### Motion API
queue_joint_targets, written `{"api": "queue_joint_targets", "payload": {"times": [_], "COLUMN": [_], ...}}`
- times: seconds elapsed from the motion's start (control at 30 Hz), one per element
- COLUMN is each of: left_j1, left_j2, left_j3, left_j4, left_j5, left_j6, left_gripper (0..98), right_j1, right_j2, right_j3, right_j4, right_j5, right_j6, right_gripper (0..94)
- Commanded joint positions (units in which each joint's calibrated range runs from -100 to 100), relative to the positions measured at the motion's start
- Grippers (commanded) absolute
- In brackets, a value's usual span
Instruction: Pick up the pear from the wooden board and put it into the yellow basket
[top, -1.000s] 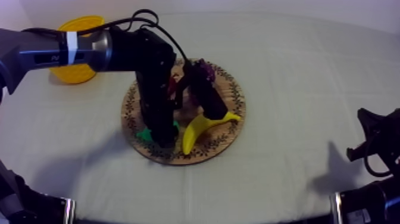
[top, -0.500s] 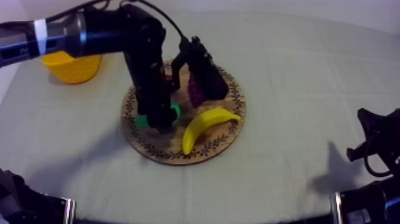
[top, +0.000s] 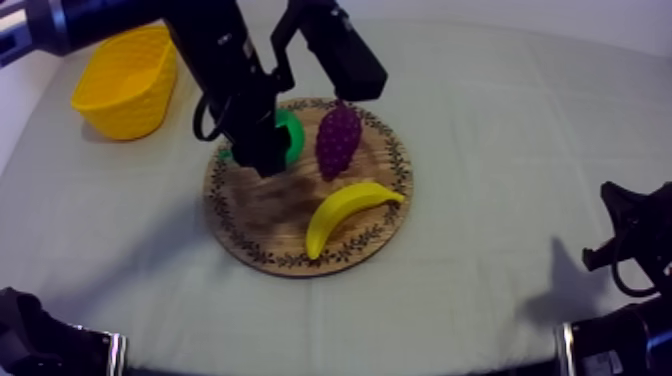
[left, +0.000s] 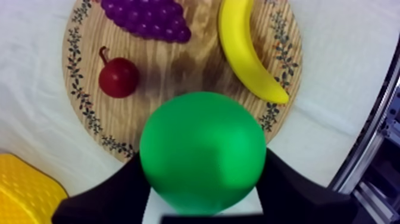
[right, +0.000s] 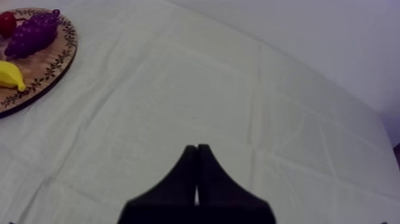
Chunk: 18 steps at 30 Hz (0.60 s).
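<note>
The pear (left: 202, 152) is gripped by the left pincer (left: 202, 187), whose two black fingers are closed against its opposite sides at the widest part of the body. It is held over the wooden board (left: 178, 71), it seems clear of the wood, on the side nearer to the yellow basket (top: 122, 80). The banana (left: 244, 47), the grapes (left: 146, 15) and the small red fruit (left: 119, 76) are left on the board.

The pear is judged to be a light, stiff toy with a smooth, round skin, so it may be slippery. A hold across the broad middle is considered safest, because the narrower part gives less surface to the fingers.

The right pincer (right: 197, 152) is seen over the bare counter (right: 178, 89), its fingers pressed together on nothing.

No brand, label or writing can be read.
</note>
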Motion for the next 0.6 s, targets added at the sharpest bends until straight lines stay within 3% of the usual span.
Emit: {"api": "queue_joint_targets", "payload": {"times": [0.0,0.17,0.57], "left_j1": [0.0,-0.03,-0.28], "left_j2": [-0.2,-0.79,-3.66], "left_j3": [-0.4,-1.44,-0.71], "left_j4": [-0.02,0.26,4.33], "left_j5": [0.18,0.5,0.36], "left_j6": [0.6,5.17,20.17], "left_gripper": [52.6,51.6,51.3], "right_j1": [-0.01,-0.01,-0.01], "right_j2": [-0.03,-0.03,-0.03], "right_j3": [-0.02,-0.02,-0.02], "right_j4": [0.01,0.01,0.01], "right_j5": [0.02,0.02,0.02], "right_j6": [0.01,0.01,0.01], "right_gripper": [0.4,0.4,0.4]}}
